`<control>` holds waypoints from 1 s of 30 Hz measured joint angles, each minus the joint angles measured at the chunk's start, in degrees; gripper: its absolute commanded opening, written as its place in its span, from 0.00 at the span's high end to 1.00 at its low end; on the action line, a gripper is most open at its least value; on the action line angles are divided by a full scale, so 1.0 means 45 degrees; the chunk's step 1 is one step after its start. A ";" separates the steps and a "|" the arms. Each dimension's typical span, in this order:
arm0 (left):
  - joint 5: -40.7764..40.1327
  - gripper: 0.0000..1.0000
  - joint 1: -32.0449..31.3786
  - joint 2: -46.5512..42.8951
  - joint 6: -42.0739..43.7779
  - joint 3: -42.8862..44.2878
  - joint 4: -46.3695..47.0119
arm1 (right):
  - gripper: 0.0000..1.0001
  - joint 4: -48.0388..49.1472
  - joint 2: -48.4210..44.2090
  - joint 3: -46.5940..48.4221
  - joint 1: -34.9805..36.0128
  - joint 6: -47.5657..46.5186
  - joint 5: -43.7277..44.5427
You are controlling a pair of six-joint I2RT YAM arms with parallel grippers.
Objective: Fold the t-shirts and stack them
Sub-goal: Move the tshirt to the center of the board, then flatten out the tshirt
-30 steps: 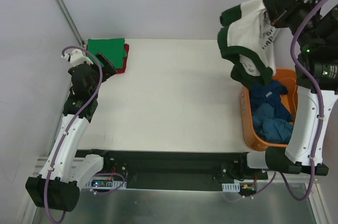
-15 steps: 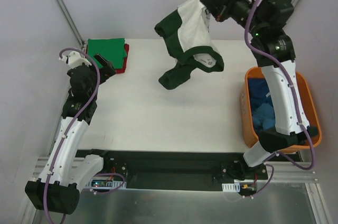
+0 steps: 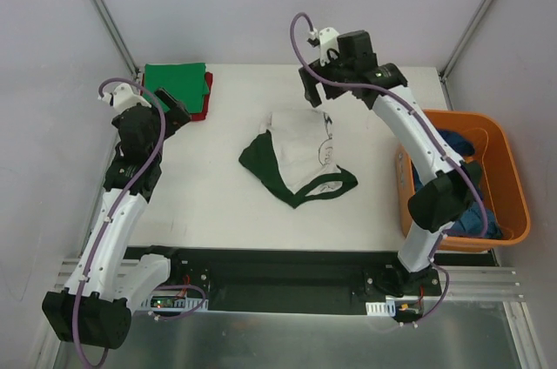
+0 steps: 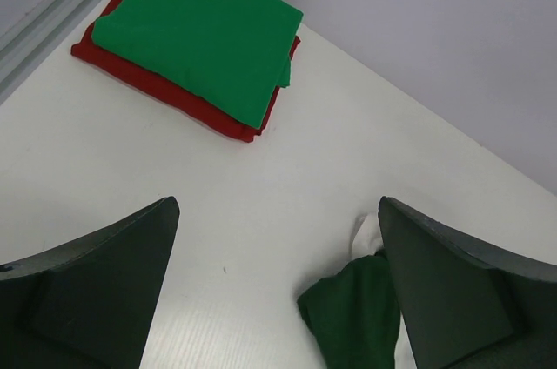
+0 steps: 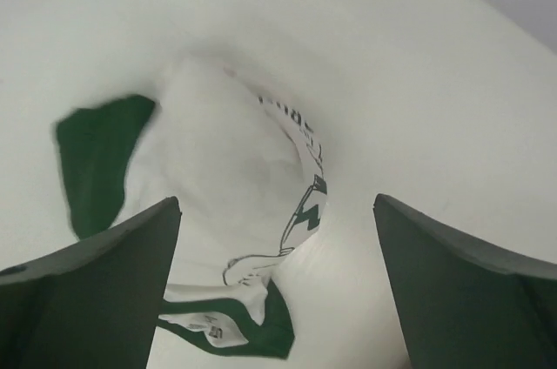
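Green t-shirt (image 3: 177,83) is folded on top of a folded red t-shirt (image 3: 207,101); the stack sits at the counter's (image 3: 218,212) 10 o'clock corner. The left tool (image 3: 171,110) hovers just off the stack's 5 o'clock side, jaws spread wide, nothing in them.

The white t-shirt (image 3: 300,147) lies crumpled mid-counter. Its black print is partly face up and its dark green trim (image 3: 261,169) bunches along the 7 o'clock edge. The right tool (image 3: 318,90) is over its 12 o'clock edge, jaws apart and clear of the cloth in the wrist view.

Blue t-shirts (image 3: 452,144) are bunched in the orange tub (image 3: 509,169) at 3 o'clock.

Handling call on the white one: light, limp, zero stiffness. It'll drape and drag rather than slide flat, and a single pinch just lifts a wad. The green trim looks thicker, so probably the better bite. I'd take two separated points on one edge, one tool each, and pull it taut before any fold. I can't tell which bunch is sleeve, collar or hem, so it needs spreading first.
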 measured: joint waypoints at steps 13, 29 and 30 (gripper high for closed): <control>0.3463 0.01 0.0000 0.3453 -0.0865 0.0389 -0.0019 | 0.03 -0.0495 -0.2681 -0.7121 -0.0797 0.2783 0.3245; 0.9190 0.32 -0.0918 1.1064 -0.1768 0.1666 -0.0160 | 0.02 -0.0049 -0.4255 -1.0807 -0.1617 0.5897 0.2764; 0.9253 0.35 -0.1035 1.1259 -0.1802 0.1749 -0.0170 | 0.02 -0.0024 -0.4172 -1.0822 -0.1617 0.5965 0.2788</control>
